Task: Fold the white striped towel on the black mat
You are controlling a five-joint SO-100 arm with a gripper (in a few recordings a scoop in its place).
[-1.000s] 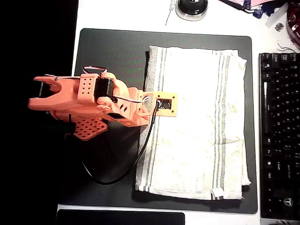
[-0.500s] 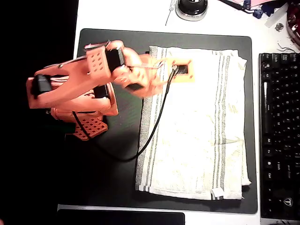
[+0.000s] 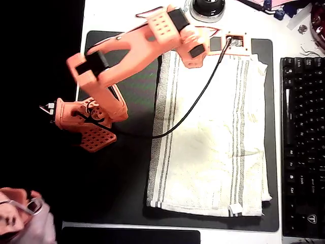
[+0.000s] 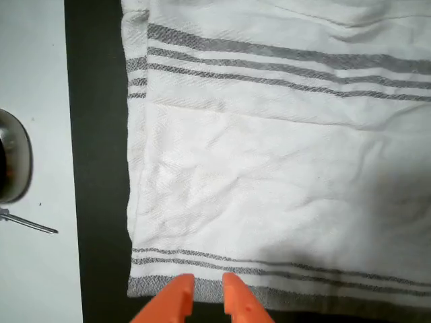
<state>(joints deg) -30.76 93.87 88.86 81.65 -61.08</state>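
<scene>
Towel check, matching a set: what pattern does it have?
White towel with thin grey stripe bands near two edges; clearest in the wrist view.

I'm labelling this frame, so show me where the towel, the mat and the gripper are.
white striped towel (image 3: 213,152): overhead view, plain middle of the cloth.
black mat (image 3: 117,178): overhead view, bare area left of the towel.
gripper (image 4: 207,291): wrist view, midway between the orange fingers.
</scene>
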